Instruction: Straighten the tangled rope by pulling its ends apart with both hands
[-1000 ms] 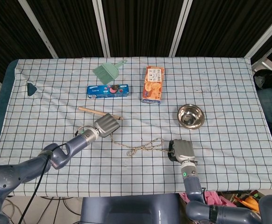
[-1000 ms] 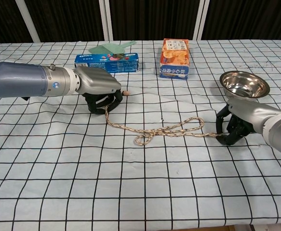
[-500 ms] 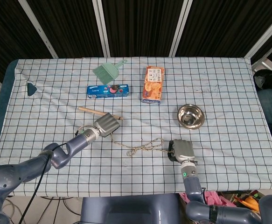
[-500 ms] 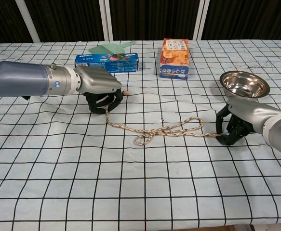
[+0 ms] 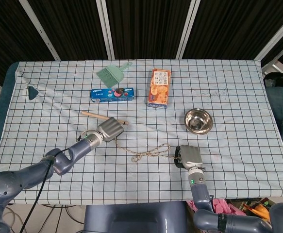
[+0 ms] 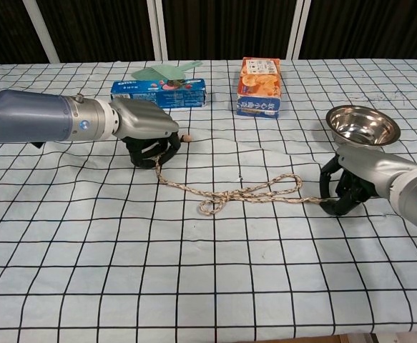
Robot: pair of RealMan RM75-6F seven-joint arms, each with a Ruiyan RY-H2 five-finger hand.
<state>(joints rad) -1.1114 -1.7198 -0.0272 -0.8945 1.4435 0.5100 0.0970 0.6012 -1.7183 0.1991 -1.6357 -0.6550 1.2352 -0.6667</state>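
Chest view shows the left hand (image 6: 149, 136) and right hand (image 6: 351, 187) each gripping one end of the rope (image 6: 238, 194), still looped at frame centre; uneven pulling could cinch the knot tight.

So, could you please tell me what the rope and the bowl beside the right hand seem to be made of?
Rope: looks like a braided natural or cotton fibre, beige with darker flecks, matte; the weave shows. Bowl: seemingly stainless steel, polished; its inside mirrors light and dark. It sits just beyond the right hand.
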